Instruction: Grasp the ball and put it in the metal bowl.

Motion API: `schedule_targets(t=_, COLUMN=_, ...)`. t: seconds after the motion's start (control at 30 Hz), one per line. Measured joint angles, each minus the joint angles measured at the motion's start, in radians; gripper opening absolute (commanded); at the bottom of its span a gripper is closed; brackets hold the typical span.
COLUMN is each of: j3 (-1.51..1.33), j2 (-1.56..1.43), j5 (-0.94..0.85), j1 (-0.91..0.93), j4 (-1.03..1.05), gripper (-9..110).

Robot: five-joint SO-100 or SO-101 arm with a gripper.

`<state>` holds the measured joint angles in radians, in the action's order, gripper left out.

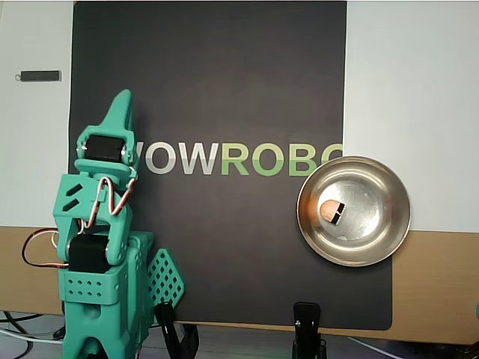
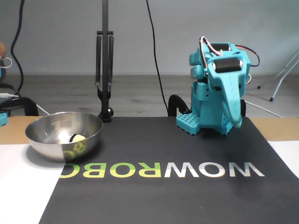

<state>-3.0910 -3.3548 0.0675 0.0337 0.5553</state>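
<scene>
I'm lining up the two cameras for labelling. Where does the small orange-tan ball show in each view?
Overhead view: the small orange-tan ball lies inside the shiny metal bowl, left of its centre, at right of the picture.
Fixed view: the ball peeks over the bowl's near rim, at lower left.
Shared landmark: the WOWROBO lettering on the black mat.

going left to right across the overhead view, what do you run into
small dark bar on the white surface → green arm with its end effector pointing up the picture → black mat with the WOWROBO lettering → ball → metal bowl that holds it
</scene>
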Motion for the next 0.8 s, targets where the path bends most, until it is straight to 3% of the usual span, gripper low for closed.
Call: schedule_targets(t=0.8, j3=0.000, j2=0.000, j5=-0.060, j1=0.000, j4=0.249, gripper=0)
